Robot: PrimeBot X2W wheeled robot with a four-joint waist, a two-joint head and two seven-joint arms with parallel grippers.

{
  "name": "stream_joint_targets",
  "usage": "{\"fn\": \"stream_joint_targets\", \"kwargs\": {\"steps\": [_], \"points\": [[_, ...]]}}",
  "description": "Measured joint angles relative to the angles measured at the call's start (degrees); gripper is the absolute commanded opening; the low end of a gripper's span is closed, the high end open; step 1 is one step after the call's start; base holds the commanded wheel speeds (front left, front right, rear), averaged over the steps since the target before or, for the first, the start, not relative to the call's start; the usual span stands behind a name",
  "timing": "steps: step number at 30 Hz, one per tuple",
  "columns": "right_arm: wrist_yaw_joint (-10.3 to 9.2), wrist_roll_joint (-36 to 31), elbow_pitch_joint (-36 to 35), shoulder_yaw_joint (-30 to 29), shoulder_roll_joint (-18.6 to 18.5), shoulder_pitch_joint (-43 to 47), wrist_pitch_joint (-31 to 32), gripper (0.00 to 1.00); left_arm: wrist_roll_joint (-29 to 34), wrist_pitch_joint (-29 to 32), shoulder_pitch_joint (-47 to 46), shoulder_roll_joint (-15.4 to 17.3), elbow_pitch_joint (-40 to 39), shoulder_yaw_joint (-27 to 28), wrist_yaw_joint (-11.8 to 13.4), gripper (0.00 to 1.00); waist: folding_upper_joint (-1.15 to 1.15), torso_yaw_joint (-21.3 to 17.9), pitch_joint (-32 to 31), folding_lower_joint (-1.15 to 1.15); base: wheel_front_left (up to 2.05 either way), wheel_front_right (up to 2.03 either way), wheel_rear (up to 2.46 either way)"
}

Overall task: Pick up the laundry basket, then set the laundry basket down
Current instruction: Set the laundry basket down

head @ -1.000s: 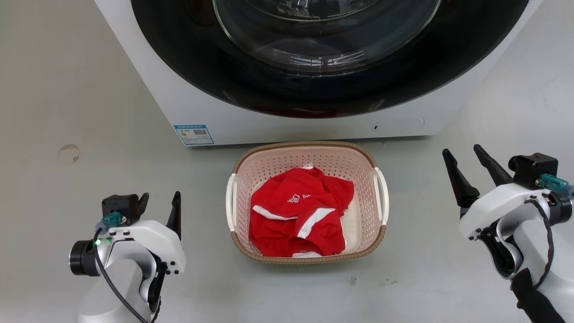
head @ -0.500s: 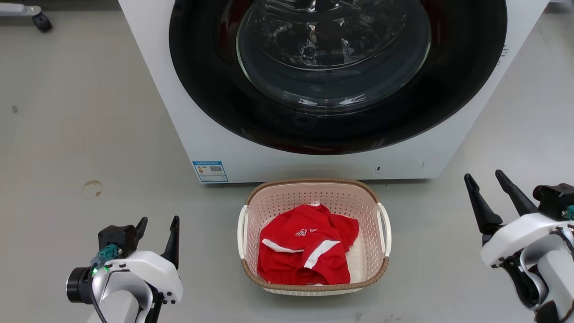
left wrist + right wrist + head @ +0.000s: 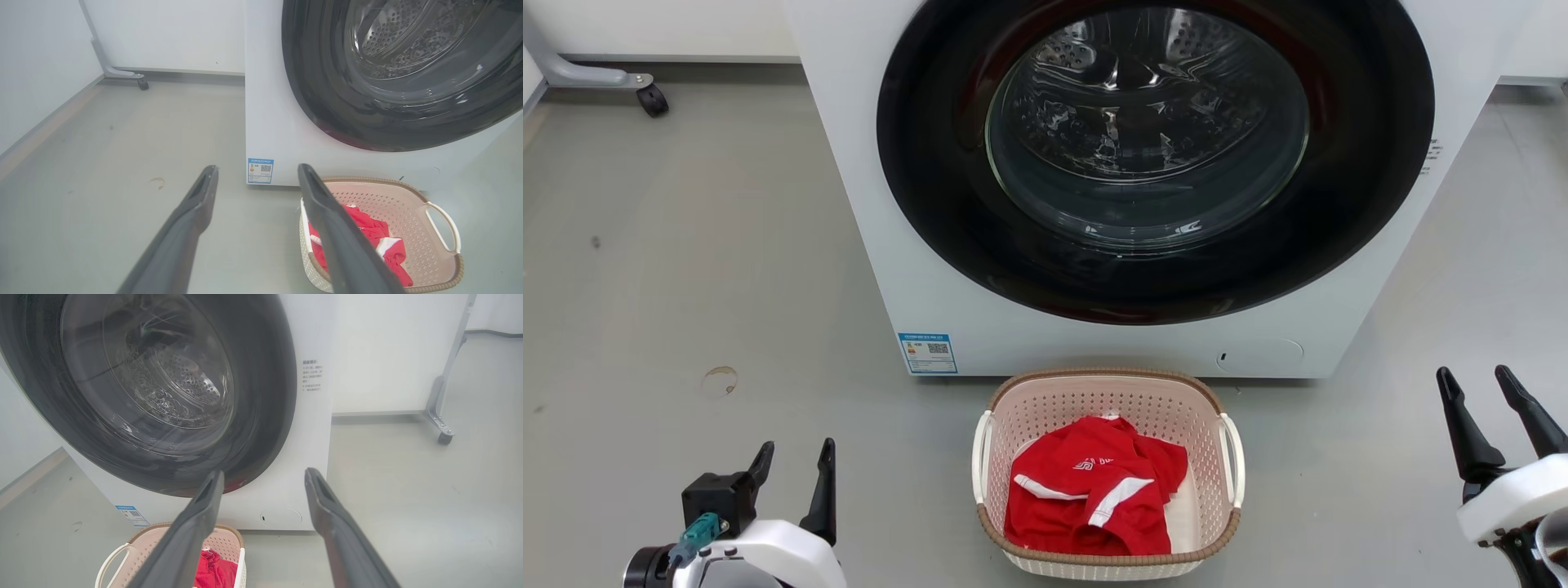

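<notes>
Now the left tool (image 3: pixel 796 447) and right tool (image 3: pixel 1472 374) are hanging spread and empty, well apart from the laundry basket (image 3: pixel 1094 402) sitting between them on the floor (image 3: pixel 686 286), before the washer (image 3: pixel 915 269). Each should be taking its nearer white handle (image 3: pixel 1237 459), lifting level.

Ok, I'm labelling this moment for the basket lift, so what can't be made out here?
- Basket floor: head view, mostly covered by the red shirt.
- Basket's left side: left wrist view, behind a finger of the left gripper.
- Most of the basket: right wrist view, cut off by the bottom edge.
- Print on the washer sticker: head view, too small.
</notes>
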Motion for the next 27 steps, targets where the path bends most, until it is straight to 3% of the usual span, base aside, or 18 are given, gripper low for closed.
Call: {"fn": "stream_joint_targets", "kwargs": {"steps": [13, 27], "points": [[-0.02, -0.93, -5.14, -3.55, 1.59, 7.92, 0.00, 1.00, -0.46, 5.21, 10.29, 2.12, -17.86, 0.51, 6.33, 1.00, 0.00, 0.85, -1.43, 0.00, 0.00, 0.00, 0.00], [-0.02, -1.37, -6.62, -3.24, 1.97, 8.72, 0.00, 1.00, -0.59, 7.72, 13.95, 3.94, -25.87, 1.18, 9.31, 1.00, 0.00, 0.79, -0.83, 0.00, 0.00, 0.00, 0.00]]}}
